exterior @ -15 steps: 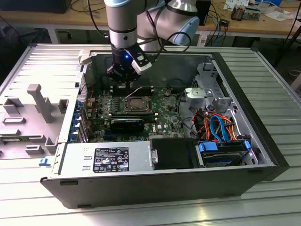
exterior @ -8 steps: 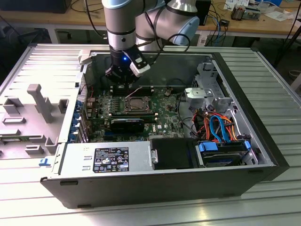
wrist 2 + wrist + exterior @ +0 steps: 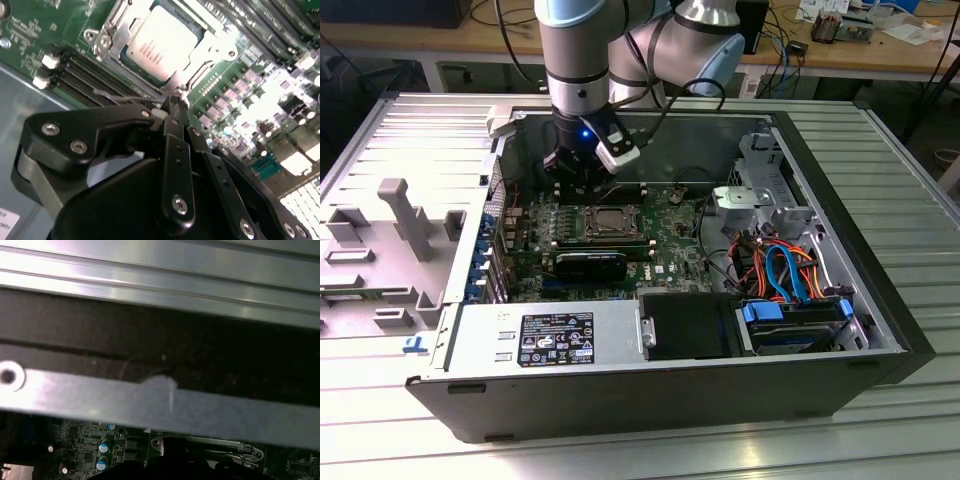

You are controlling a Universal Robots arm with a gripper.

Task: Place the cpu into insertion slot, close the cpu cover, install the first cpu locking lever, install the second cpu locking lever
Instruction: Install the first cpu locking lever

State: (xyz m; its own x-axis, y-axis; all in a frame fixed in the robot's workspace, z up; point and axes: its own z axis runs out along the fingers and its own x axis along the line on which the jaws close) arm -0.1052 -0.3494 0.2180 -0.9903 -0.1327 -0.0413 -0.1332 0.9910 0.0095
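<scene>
Item: open computer case [image 3: 880,330] on a slatted metal tabletop [image 3: 880,150], green motherboard [image 3: 670,245] inside. We log the cpu [image 3: 160,42] as seated in the insertion slot [image 3: 612,221], its pale metal top showing through the central opening of the cpu cover [image 3: 207,52], which lies flat over it. The tool [image 3: 176,102], in the second wrist view, has its fingertips drawn together to a narrow tip just beside the socket's corner, near a thin wire lever [image 3: 107,95] running along the memory slots [image 3: 95,75]; the tips do not pinch that lever, but we cannot tell whether they touch it. In the exterior view the tool [image 3: 582,178] stands over the socket's far edge. Risks, in our judgement: the thin lever could slip off the tips and spring back; a stray tip could scrape the small components [image 3: 235,92] beside the socket. Obscured: lever ends and their catches sit behind the tool body; the first wrist view gives mostly case wall [image 3: 160,345] and a sliver of board [image 3: 90,445].
</scene>
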